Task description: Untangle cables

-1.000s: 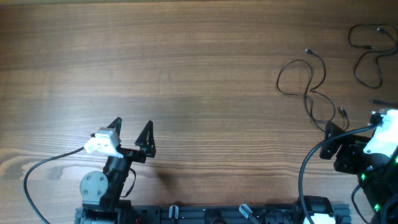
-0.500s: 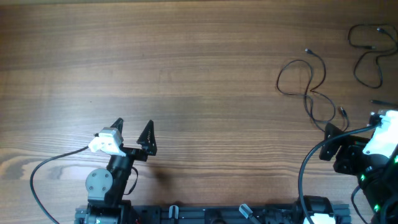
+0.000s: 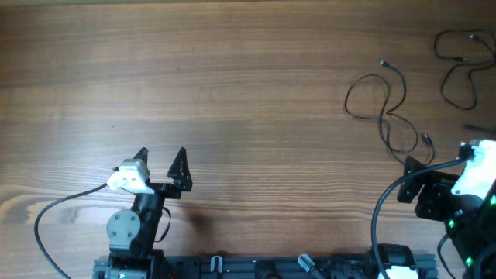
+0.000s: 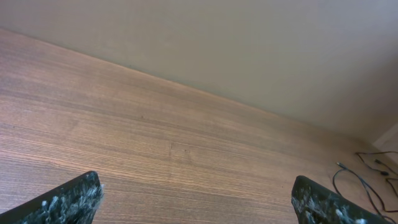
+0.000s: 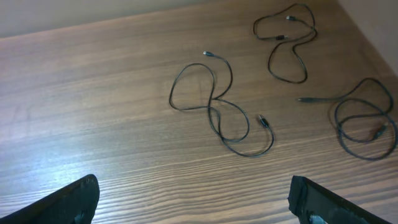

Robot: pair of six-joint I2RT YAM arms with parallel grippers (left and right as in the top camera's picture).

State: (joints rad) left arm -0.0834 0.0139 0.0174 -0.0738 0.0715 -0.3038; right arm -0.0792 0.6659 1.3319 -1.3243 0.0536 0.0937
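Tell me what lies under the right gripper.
Under the open right gripper only bare table wood shows; the nearest cable lies ahead, not beneath. Overhead, the right arm covers the table below it, so that patch cannot be checked.

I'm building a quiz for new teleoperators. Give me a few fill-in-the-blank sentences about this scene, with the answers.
1. The right wrist view shows ___ separate cables on the table.
2. The left gripper and the right gripper are both ___ and hold nothing.
3. Seen from overhead, every cable lies on the robot's ___ side.
Missing words: three; open; right.
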